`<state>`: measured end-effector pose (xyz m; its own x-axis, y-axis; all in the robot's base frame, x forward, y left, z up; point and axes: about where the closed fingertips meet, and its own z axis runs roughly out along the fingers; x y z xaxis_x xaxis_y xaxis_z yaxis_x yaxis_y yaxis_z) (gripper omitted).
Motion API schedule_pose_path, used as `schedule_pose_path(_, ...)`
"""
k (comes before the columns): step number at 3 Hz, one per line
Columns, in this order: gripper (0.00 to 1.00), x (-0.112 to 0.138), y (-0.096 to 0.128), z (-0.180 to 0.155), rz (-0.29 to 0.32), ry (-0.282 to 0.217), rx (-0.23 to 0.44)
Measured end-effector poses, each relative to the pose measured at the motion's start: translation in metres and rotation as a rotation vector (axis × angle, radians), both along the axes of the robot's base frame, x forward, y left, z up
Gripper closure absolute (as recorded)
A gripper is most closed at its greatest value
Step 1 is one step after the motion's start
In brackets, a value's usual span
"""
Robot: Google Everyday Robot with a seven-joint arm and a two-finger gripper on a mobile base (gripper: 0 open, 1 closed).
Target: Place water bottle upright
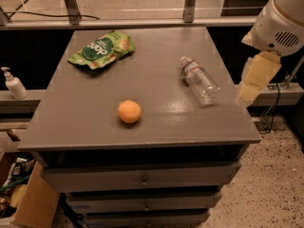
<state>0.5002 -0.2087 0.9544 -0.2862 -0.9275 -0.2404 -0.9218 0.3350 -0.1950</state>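
The water bottle (pixel 199 80) is clear and ribbed with a white cap. It lies on its side on the right part of the grey table top (pixel 95 122), cap pointing to the back left. My gripper (pixel 254 80) hangs off the white arm (pixel 280 18) at the right, just beyond the table's right edge, to the right of the bottle and apart from it. It holds nothing that I can see.
An orange (pixel 129 111) sits near the middle front of the table. A green snack bag (pixel 101 48) lies at the back left. A white pump bottle (pixel 13 83) stands on a ledge to the left. Drawers sit below the top; a cardboard box (pixel 28 203) is at the lower left.
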Motion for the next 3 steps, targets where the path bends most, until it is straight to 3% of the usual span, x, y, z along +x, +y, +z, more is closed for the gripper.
schedule_pose_path(1, 0.00, 0.020, 0.007, -0.011, -0.063, -0.003, 0.055)
schedule_pose_path(2, 0.00, 0.040, 0.020, -0.021, -0.151, -0.028, 0.156)
schedule_pose_path(3, 0.00, 0.040, 0.020, -0.021, -0.151, -0.026, 0.159)
